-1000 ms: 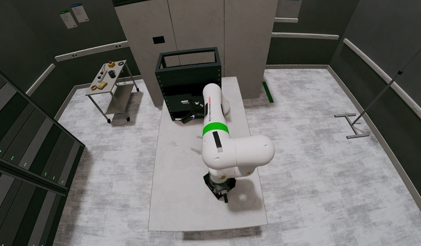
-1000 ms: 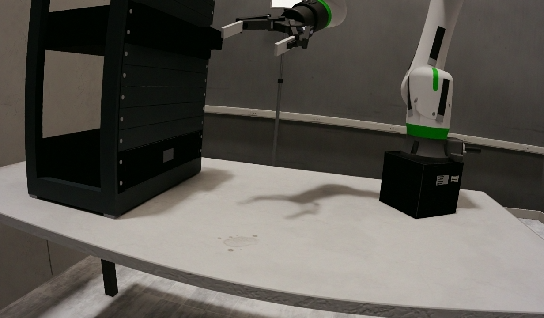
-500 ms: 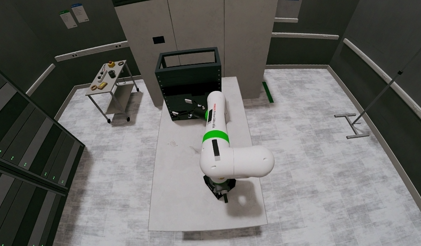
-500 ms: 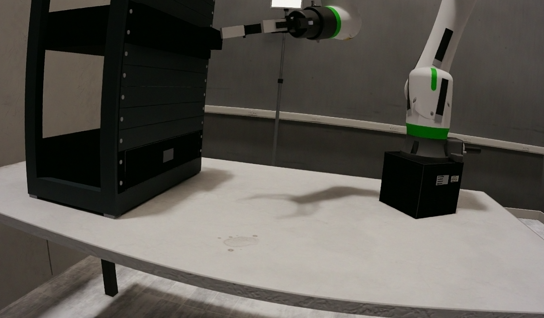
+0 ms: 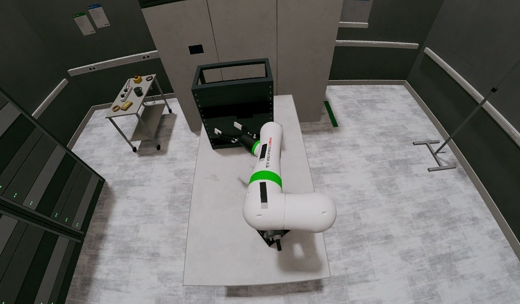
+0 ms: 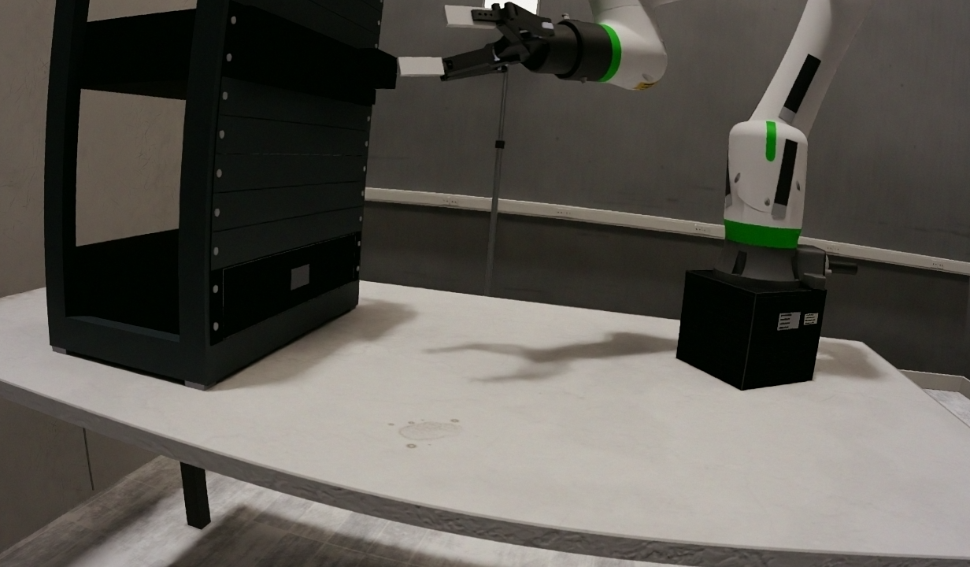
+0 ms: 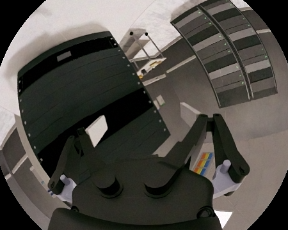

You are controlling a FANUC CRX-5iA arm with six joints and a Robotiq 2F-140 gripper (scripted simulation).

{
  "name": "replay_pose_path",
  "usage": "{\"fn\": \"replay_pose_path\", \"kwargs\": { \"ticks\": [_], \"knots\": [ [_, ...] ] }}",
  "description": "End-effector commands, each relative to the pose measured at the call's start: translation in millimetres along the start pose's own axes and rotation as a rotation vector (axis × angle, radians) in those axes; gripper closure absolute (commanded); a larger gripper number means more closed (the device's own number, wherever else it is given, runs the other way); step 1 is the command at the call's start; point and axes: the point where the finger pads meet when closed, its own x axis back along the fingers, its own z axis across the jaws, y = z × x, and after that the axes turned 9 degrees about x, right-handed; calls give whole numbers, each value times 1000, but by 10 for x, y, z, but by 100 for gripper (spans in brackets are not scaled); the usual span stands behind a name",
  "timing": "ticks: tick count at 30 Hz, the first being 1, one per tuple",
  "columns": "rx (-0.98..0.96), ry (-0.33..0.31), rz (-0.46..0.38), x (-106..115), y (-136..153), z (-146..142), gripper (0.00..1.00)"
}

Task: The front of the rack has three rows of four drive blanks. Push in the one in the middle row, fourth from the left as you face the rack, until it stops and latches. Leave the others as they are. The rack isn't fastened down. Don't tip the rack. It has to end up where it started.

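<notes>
Drive blank, middle row, fourth from the left [image 6: 381,72]: I cannot separate the individual blanks, so I take it to be at the far right end of the dark band that projects from the upper front of the rack [image 6: 199,176]. The gripper [image 6: 442,40] hangs level with that band, spread wide and carrying nothing. Its lower white pad [image 6: 419,66] is just short of the band's edge. From the top view the gripper [image 5: 227,128] appears left of the rack's right-hand column, so I would first shift it right. I would then present one pad square to the blank's face, or bring the fingers together into a blunt pusher. Press straight in, slowly and horizontally. A high push on an unfastened rack can tip or slide it across the table [image 6: 615,451].
</notes>
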Motion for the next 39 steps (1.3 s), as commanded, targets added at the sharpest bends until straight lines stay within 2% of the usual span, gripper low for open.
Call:
{"fn": "replay_pose_path", "kwargs": {
  "ticks": [1,17,19,31,39],
  "knots": [
    [-113,-61,-46,29,66,-94,0],
    [-520,-235,-237,268,170,-538,0],
    [-520,-235,-237,268,170,-538,0],
    [-785,-331,-381,506,146,-856,0],
    [-892,-365,-444,619,112,-985,0]
  ]
}}
